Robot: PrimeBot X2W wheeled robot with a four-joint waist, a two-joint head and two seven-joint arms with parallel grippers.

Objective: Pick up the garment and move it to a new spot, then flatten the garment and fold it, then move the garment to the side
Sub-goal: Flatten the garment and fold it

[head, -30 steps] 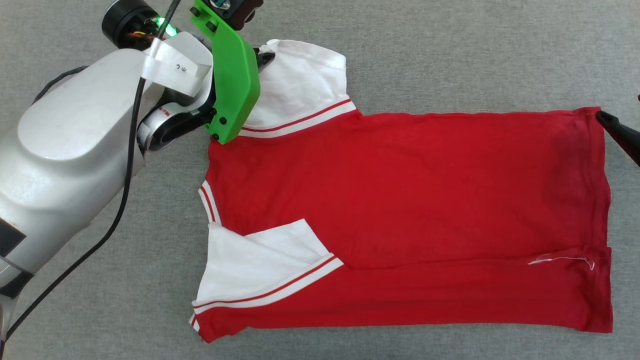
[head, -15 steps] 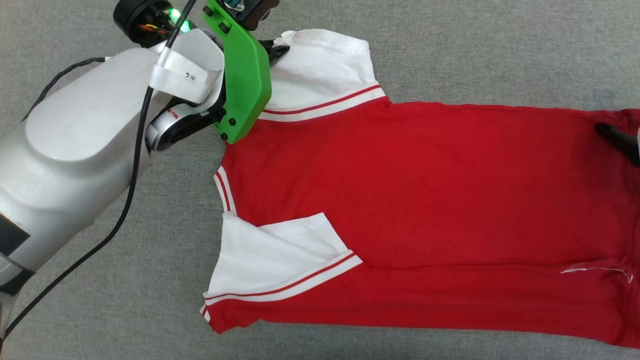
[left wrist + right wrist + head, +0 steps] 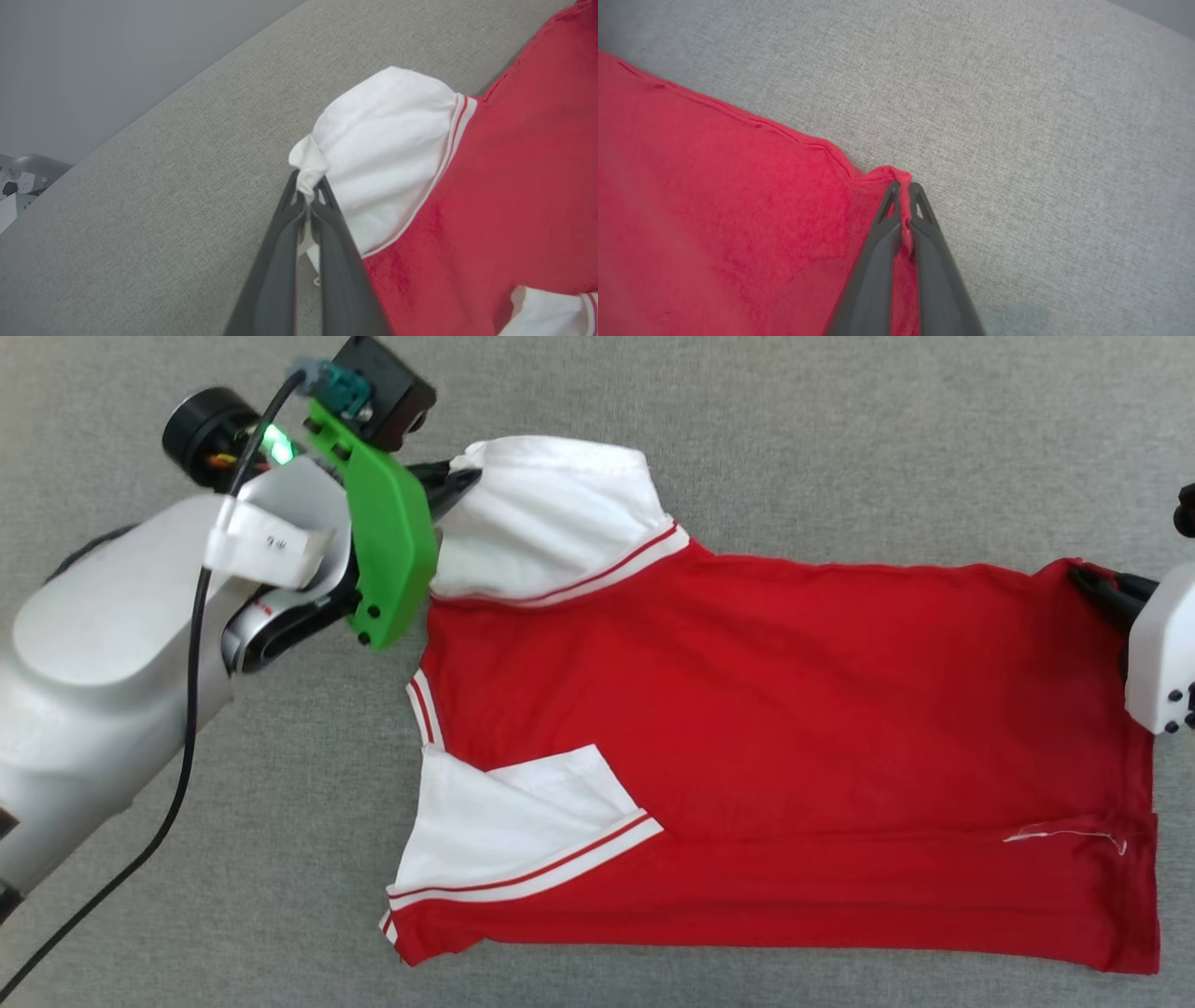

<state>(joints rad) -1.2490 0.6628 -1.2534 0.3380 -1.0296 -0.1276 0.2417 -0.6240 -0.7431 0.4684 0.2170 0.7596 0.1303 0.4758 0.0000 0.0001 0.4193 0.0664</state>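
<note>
So the red garment (image 3: 794, 709) is spread sideways across the grey tabletop (image 3: 840, 448), collar end toward the robot's left, with the near sleeve (image 3: 504, 821) and the near long edge already folded in over the body. The head camera wobbled around over the last second, so I wouldn't read much into the shirt sliding in frame. The far sleeve (image 3: 551, 523) hasn't really changed. A second ago it was already pulled up by its tip, and it still is. The left fingers (image 3: 280, 261) are pinched tight together on a wad of that white sleeve fabric. The right fingers (image 3: 880, 261) are closed just as tight on the far hem corner, which is bunched up off the cloth. My guess is that both far corners are held so the far edge can come over toward the near side for the next fold. Both grips are only on tiny nubs of fabric, so a slip seems possible.
</note>
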